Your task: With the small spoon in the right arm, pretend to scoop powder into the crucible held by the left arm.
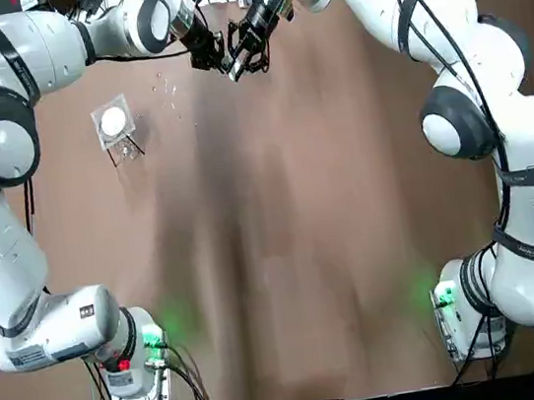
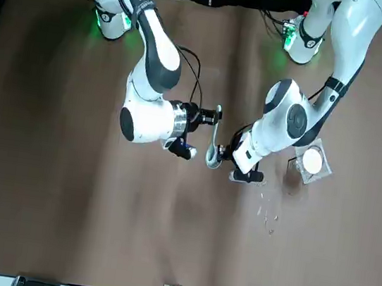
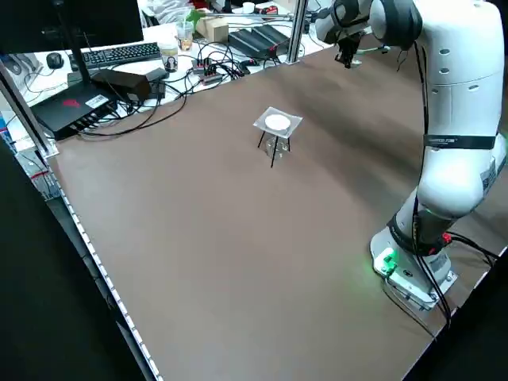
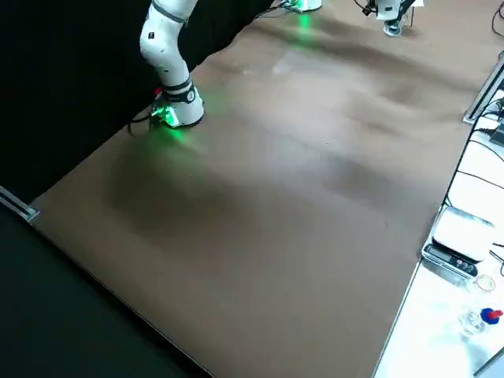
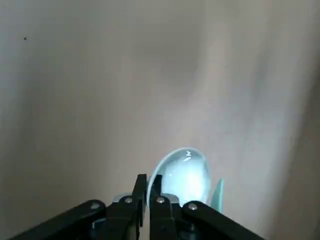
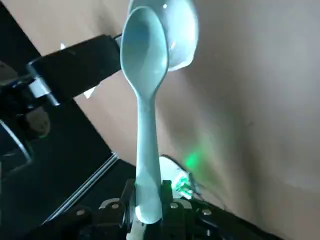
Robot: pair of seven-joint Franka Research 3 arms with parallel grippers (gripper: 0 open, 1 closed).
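A brown table (image 3: 198, 238) stands beside a cluttered desk (image 3: 151, 36) (keyboard (image 3: 127, 54), cables (image 3: 198, 75), boxes (image 3: 213, 28)) amid dark surroundings.

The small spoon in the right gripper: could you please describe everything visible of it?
The small pale-green glossy spoon, ceramic-looking, has an oval bowl and a slim straight handle. The right gripper is shut on the handle's end. Its empty bowl sits at the rim of the white glossy crucible held by the left gripper; contact unclear.
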